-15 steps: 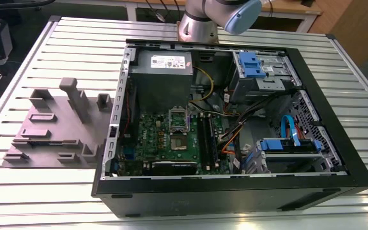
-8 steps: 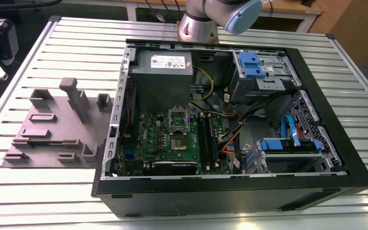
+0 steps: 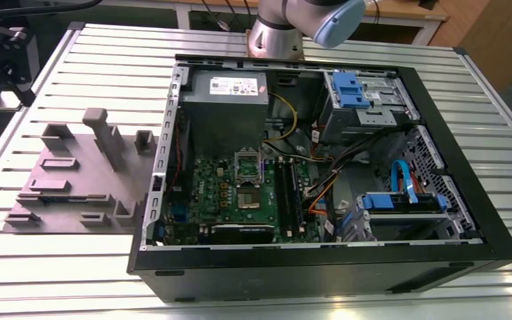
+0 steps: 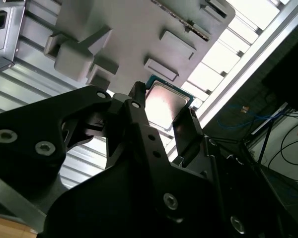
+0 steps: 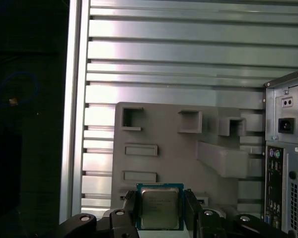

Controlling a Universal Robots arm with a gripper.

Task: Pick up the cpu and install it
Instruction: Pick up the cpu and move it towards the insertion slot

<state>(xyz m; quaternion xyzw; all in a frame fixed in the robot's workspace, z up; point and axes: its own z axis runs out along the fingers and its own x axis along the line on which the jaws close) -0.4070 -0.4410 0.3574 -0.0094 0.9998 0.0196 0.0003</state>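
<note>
1. In the first wrist view, nearest the camera, the black tool (image 5: 160,201) pinches the cpu (image 5: 160,209). Its two fingers (image 5: 190,208) press on two opposite edges of the chip, and the far edge stands free.
2. The cpu sits over the near edge of the grey holder plate (image 5: 164,148). It hangs well above the plate.
3. Beyond the plate, bare slats of the table (image 5: 188,49) run on to the far side. A narrow strip of slats separates the plate from the table's long edge rail, with dark floor past it. On the plate's other side the rear panel of the computer case (image 5: 288,163) stands just beside it.
4. In the exterior view the case lies open on the table, just beside the plate. Its green board (image 3: 225,193) with the dark square socket frame (image 3: 250,197) faces up, ringed by the case walls and loose cables.
5. The cpu is a small flat square with a silvery-grey metal lid, faint print and a thin teal border. In the second wrist view the lid catches a pale glare.
6. Counted: one cpu, two fingers, one plate with three box pockets in its far row and two flat rectangular pads, one case, one grey power box (image 3: 227,90), one arm (image 3: 301,27).
</note>
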